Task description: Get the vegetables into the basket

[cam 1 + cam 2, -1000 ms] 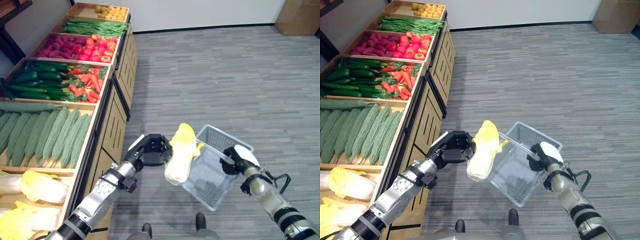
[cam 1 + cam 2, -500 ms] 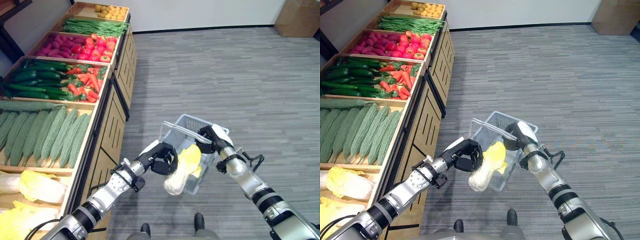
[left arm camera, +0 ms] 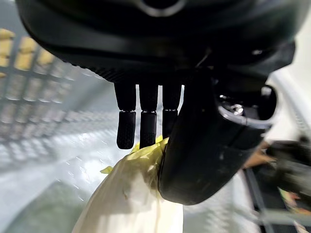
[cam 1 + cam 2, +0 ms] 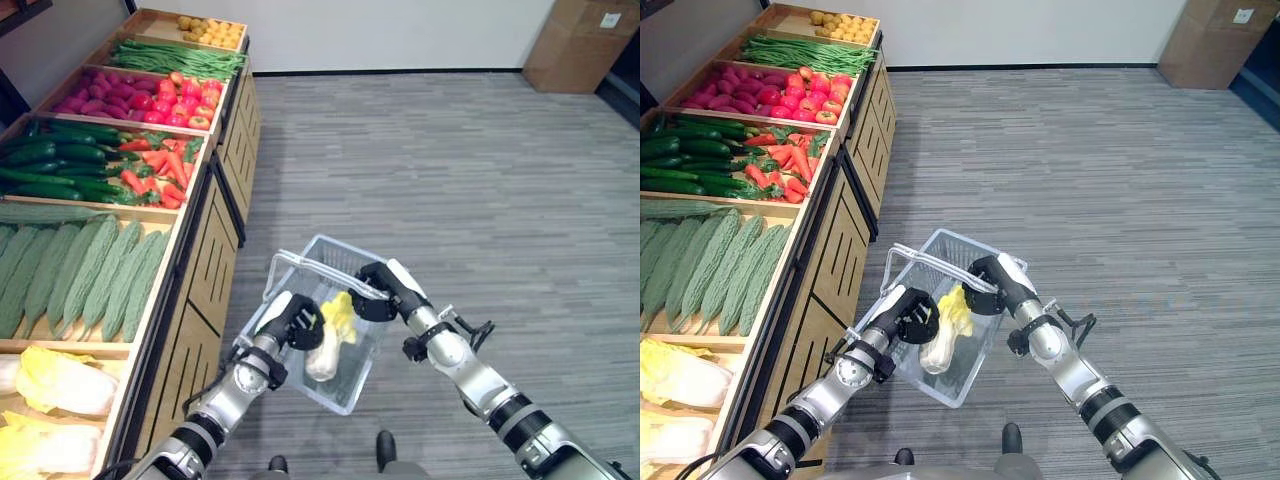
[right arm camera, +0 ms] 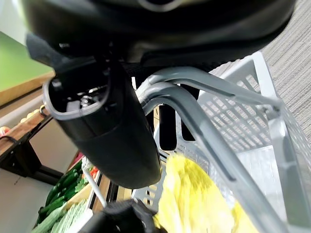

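A pale yellow napa cabbage (image 4: 328, 338) lies inside the grey plastic basket (image 4: 352, 392), leafy end up. My left hand (image 4: 293, 321) reaches over the basket's near rim with its fingers (image 3: 141, 122) and thumb closed on the cabbage's (image 3: 129, 204) leafy tip. My right hand (image 4: 377, 294) is shut on the basket's handle (image 5: 209, 112) and holds the basket off the floor beside the shelf. In the right wrist view the cabbage (image 5: 194, 206) shows below the handle bars.
A wooden produce shelf (image 4: 213, 255) runs along the left, with more napa cabbages (image 4: 60, 380), bitter gourds (image 4: 90, 270), cucumbers (image 4: 50, 170), carrots (image 4: 160, 170), tomatoes (image 4: 175, 100) and green beans (image 4: 170, 60). A cardboard box (image 4: 580, 40) stands far right. Grey floor lies to the right.
The right hand has brought the basket left toward the shelf and under the cabbage. The left hand has lowered the cabbage into it. The camera has shifted a little.
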Robot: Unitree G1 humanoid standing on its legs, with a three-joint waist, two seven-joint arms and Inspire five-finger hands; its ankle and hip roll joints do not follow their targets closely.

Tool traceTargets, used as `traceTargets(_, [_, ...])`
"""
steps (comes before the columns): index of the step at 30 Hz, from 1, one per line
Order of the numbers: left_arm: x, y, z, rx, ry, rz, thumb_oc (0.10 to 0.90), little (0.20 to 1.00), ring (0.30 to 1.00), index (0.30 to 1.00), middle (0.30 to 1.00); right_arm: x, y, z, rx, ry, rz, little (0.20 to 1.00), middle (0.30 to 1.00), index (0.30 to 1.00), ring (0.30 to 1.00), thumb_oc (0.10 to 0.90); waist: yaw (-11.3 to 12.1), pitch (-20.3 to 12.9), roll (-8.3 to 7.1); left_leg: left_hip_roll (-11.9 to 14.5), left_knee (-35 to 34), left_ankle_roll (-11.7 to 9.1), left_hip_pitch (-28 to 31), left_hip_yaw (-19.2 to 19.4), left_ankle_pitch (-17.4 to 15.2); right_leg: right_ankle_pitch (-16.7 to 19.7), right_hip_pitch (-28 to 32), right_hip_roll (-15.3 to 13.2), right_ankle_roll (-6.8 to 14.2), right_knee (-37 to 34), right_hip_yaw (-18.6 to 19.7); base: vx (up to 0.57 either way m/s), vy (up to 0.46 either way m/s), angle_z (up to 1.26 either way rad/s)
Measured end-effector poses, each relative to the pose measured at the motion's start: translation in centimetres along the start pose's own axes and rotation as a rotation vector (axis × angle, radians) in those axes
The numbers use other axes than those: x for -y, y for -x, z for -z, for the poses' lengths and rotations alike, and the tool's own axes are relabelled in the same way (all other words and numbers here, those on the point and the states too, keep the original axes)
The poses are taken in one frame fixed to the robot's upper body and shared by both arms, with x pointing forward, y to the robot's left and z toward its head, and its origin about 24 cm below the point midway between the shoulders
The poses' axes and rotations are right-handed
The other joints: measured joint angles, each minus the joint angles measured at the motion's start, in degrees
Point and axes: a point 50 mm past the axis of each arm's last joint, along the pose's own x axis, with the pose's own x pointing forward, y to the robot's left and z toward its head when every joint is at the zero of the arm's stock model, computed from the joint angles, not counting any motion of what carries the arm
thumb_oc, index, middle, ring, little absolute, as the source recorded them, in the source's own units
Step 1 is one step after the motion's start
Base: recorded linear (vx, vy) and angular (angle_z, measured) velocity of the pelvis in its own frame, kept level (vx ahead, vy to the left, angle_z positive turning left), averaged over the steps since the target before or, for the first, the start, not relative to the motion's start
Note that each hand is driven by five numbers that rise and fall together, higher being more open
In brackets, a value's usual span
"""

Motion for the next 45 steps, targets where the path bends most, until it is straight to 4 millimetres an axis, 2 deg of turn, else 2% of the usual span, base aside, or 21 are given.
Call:
traceTargets(7, [0.2, 0.9, 0.8, -0.020, 0.020, -0.037, 0.900, 1.000, 1.000, 1.000, 1.000, -0.8, 1.7, 2.0, -0.070, -0.019, -0.012, 0.300, 0.300, 0.300, 0.300, 0.400, 0.1, 0.0, -0.05, 0.0, 0.0, 0.0, 0.0, 0.0, 0.0, 0.0, 0.1, 0.0, 0.0, 0.0, -0.1, 0.00, 0.000, 0.00])
traceTargets(11, [0.2, 2.3, 0.1, 0.031, 0.100, -0.023, 0.900, 1.000, 1.000, 1.000, 1.000, -0.7, 3.3, 4.0, -0.156, -0.048, 0.021, 0.300, 0.300, 0.300, 0.300, 0.400, 0.1, 0.0, -0.05, 0.1, 0.0, 0.0, 0.1, 0.0, 0.0, 0.0, 0.2, 0.0, 0.0, 0.0, -0.1, 0.00, 0.000, 0.00])
traceTargets(14, [-0.1, 3.6, -0.3, 0.066, 0.248, 0.046, 0.900, 1.000, 1.000, 1.000, 1.000, -0.7, 4.3, 5.6, -0.224, -0.107, 0.072, 0.300, 0.300, 0.300, 0.300, 0.400, 0.1, 0.0, -0.05, 0.3, 0.0, 0.0, 0.2, -0.1, 0.0, 0.0, 0.3, 0.2, -0.1, -0.1, -0.2, 0.00, 0.000, 0.00])
traceTargets(18, [-0.8, 5.5, 0.0, 0.098, 0.354, 0.138, 0.900, 1.000, 1.000, 1.000, 1.000, -0.5, 5.9, 8.2, -0.347, -0.136, 0.121, 0.300, 0.300, 0.300, 0.300, 0.400, 0.3, -0.1, 0.08, 0.3, 0.0, 0.0, 0.5, -0.1, 0.0, -0.1, 0.8, 0.1, -0.1, -0.3, -0.3, 0.00, -0.001, 0.01])
traceTargets(19, [-1.2, 6.4, 1.0, 0.073, 0.392, 0.169, 0.900, 1.000, 1.000, 1.000, 1.000, -0.5, 7.4, 10.0, -0.431, -0.135, 0.134, 0.300, 0.300, 0.300, 0.300, 0.400, 0.9, -0.2, 0.26, 0.2, 0.0, 0.0, 0.5, -0.2, 0.0, -0.2, 0.8, 0.1, -0.2, -0.3, -0.4, 0.00, 0.000, 0.00])
traceTargets(21, [-1.4, 7.6, 2.9, 0.009, 0.413, 0.173, 0.900, 1.000, 1.000, 1.000, 1.000, -0.7, 9.2, 11.8, -0.528, -0.126, 0.137, 0.300, 0.300, 0.300, 0.300, 0.400, 1.2, -0.6, 0.55, 0.2, 0.0, 0.0, 0.4, -0.4, 0.0, -0.2, 0.8, 0.1, -0.2, -0.3, -0.6, 0.00, 0.000, 0.02])
traceTargets(22, [-1.3, 8.6, 5.2, -0.077, 0.443, 0.136, 0.900, 1.000, 1.000, 1.000, 1.000, -0.8, 10.9, 13.4, -0.614, -0.135, 0.156, 0.300, 0.300, 0.300, 0.300, 0.400, 1.5, -1.0, 1.11, 0.2, 0.0, 0.1, 0.4, -0.6, 0.0, -0.3, 0.8, 0.0, -0.2, -0.3, -0.6, 0.00, -0.011, 0.04])
traceTargets(23, [-1.0, 9.1, 6.7, -0.145, 0.455, 0.116, 0.900, 1.000, 1.000, 1.000, 1.000, -0.8, 11.7, 14.0, -0.657, -0.134, 0.165, 0.300, 0.300, 0.300, 0.300, 0.400, 1.4, -1.2, 1.35, 0.2, 0.0, 0.1, 0.4, -0.7, -0.1, -0.3, 0.8, 0.0, -0.2, -0.3, -0.7, -0.01, -0.022, 0.06])
traceTargets(24, [-1.1, 10.1, 9.3, -0.259, 0.426, 0.082, 0.900, 1.000, 1.000, 1.000, 1.000, -1.0, 13.4, 15.3, -0.735, -0.139, 0.174, 0.300, 0.300, 0.300, 0.300, 0.400, 1.6, -1.3, 1.47, 0.3, 0.0, 0.0, 0.3, -0.9, 0.0, -0.3, 0.9, 0.1, -0.2, -0.3, -0.9, -0.01, -0.024, 0.08])
traceTargets(27, [-0.1, 12.1, 13.6, -0.468, 0.327, 0.052, 0.900, 1.000, 1.000, 1.000, 1.000, -1.4, 16.2, 16.8, -0.848, -0.141, 0.185, 0.300, 0.300, 0.300, 0.300, 0.400, 1.5, -2.4, 1.66, 0.3, 0.0, 0.2, 0.0, -1.1, -0.2, -0.8, 0.7, 0.1, -0.1, -0.3, -1.1, 0.00, -0.012, 0.03])
traceTargets(28, [1.0, 13.5, 15.6, -0.595, 0.317, 0.026, 0.900, 1.000, 1.000, 1.000, 1.000, -1.6, 17.2, 17.4, -0.895, -0.141, 0.188, 0.300, 0.300, 0.300, 0.300, 0.400, 1.3, -2.6, 1.58, 0.3, 0.0, 0.5, -0.1, -1.1, -0.3, -1.1, 0.7, 0.1, 0.1, -0.3, -1.2, 0.00, 0.000, 0.00])
traceTargets(29, [1.5, 14.2, 16.4, -0.656, 0.316, 0.017, 0.900, 1.000, 1.000, 1.000, 1.000, -1.8, 17.6, 17.7, -0.915, -0.140, 0.188, 0.300, 0.300, 0.300, 0.300, 0.400, 1.1, -2.6, 1.52, 0.4, 0.0, 0.6, -0.1, -1.1, -0.4, -1.1, 0.6, 0.1, 0.0, -0.3, -1.2, 0.00, 0.000, 0.00])
traceTargets(31, [3.1, 15.9, 17.8, -0.773, 0.299, 0.038, 0.900, 1.000, 1.000, 1.000, 1.000, -2.1, 18.6, 18.2, -0.960, -0.144, 0.185, 0.300, 0.300, 0.300, 0.300, 0.400, 1.1, -3.1, 1.39, 0.3, 0.0, 0.5, -0.2, -1.1, -0.4, -1.1, 0.5, 0.1, 0.0, -0.3, -1.2, 0.00, 0.000, 0.00])
traceTargets(35, [5.7, 18.5, 19.3, -0.960, 0.248, 0.098, 0.900, 1.000, 1.000, 1.000, 1.000, -2.8, 19.9, 18.8, -1.027, -0.151, 0.181, 0.300, 0.300, 0.300, 0.300, 0.400, 1.2, -4.5, 1.12, 0.5, 0.0, 0.6, -0.8, -1.0, -0.5, -1.2, -0.3, 0.2, -0.2, -0.3, -1.2, 0.00, -0.005, -0.01])
traceTargets(39, [6.2, 19.4, 19.7, -1.043, 0.243, 0.074, 0.900, 1.000, 1.000, 1.000, 1.000, -3.2, 19.8, 18.9, -1.033, -0.156, 0.173, 0.300, 0.300, 0.300, 0.300, 0.400, 1.2, -4.8, 1.04, 0.6, 0.0, 0.5, -0.7, -0.6, -0.6, -1.4, -0.3, 0.4, -0.7, -0.3, -1.0, 0.01, -0.013, -0.05])
traceTargets(45, [6.5, 19.3, 19.6, -1.053, 0.238, 0.067, 0.900, 1.000, 1.000, 1.000, 1.000, -4.5, 19.8, 18.8, -1.045, -0.187, 0.141, 0.300, 0.300, 0.300, 0.300, 0.400, 1.7, -4.9, 1.23, 0.8, 0.0, 0.4, -0.7, -0.5, -0.6, -1.4, -0.3, 0.6, -0.6, -0.3, -1.1, 0.00, 0.000, 0.00])
